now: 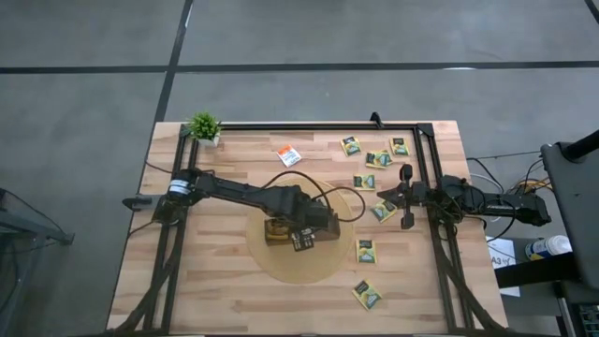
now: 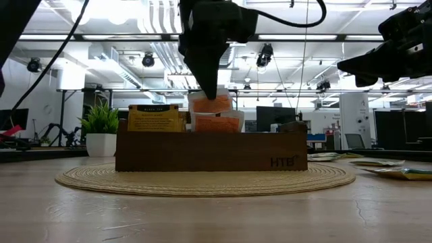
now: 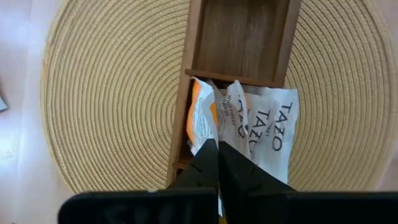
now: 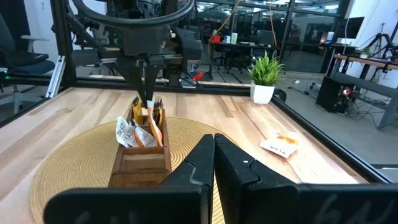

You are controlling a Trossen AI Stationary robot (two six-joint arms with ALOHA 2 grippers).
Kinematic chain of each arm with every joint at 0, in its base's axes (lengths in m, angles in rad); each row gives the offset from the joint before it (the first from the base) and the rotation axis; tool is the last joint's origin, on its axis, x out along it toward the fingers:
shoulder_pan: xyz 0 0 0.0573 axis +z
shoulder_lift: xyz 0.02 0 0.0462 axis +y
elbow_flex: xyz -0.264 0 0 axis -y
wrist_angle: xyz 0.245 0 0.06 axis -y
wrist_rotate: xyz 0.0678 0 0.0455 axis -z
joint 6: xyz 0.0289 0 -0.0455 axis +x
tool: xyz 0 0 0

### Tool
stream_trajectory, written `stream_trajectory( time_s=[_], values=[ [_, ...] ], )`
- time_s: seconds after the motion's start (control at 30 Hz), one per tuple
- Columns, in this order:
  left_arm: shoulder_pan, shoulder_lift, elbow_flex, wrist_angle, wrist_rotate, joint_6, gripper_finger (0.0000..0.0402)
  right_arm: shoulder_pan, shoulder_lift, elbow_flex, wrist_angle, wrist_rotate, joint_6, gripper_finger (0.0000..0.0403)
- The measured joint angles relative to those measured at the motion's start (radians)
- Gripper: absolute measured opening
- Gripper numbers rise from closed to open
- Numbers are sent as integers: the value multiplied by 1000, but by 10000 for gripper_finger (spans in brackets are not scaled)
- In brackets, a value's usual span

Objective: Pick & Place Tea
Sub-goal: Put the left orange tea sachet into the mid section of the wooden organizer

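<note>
My left gripper [image 3: 217, 152] is shut on a white-and-orange tea sachet [image 3: 202, 118], over the long wooden tray [image 1: 281, 231] that stands on a round woven mat [image 1: 323, 262]. In the low view the gripper [image 2: 210, 93] points down onto this sachet [image 2: 214, 105]. More sachets stand in the same compartment [image 3: 267, 124], and a yellow one [image 2: 156, 119] is farther along the tray. Several dark green and yellow sachets [image 1: 365, 251] lie flat on the table's right part; one white-and-orange sachet [image 1: 289, 155] lies near the far edge. My right gripper [image 4: 214, 146] is shut and hovers near the right edge [image 1: 386, 195]. My left gripper pinches the white-and-orange sachet by its upper edge [image 2: 210, 99] between the two shut fingers, coming from above and pointing down. The sachet stands upright below the fingers with its lower part inside the tray's compartment, among the other sachets there.
A small potted plant [image 1: 204, 126] stands at the table's far left corner. A dark metal frame [image 1: 426, 168] runs along the far and side edges. Bare wood lies near the table's near edge and to the left of the mat.
</note>
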Motion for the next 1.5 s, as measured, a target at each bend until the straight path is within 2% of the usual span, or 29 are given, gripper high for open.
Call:
stream_trajectory(
  time_s=[0.27,0.53,0.9,1.07,1.23,1.5],
  values=[
    [21,0,-14,-1,94,40,0,0,0,0,0,0,0,9],
    [84,9,-15,28,91,61,0,0,0,0,0,0,0,9],
    [110,117,-15,39,143,116,0,0,0,0,0,0,0,9],
    [101,116,0,23,132,96,0,0,0,0,0,0,0,9],
    [81,81,34,25,62,68,0,0,0,0,0,0,0,9],
    [71,82,35,35,62,47,0,0,0,0,0,0,0,9]
  ],
)
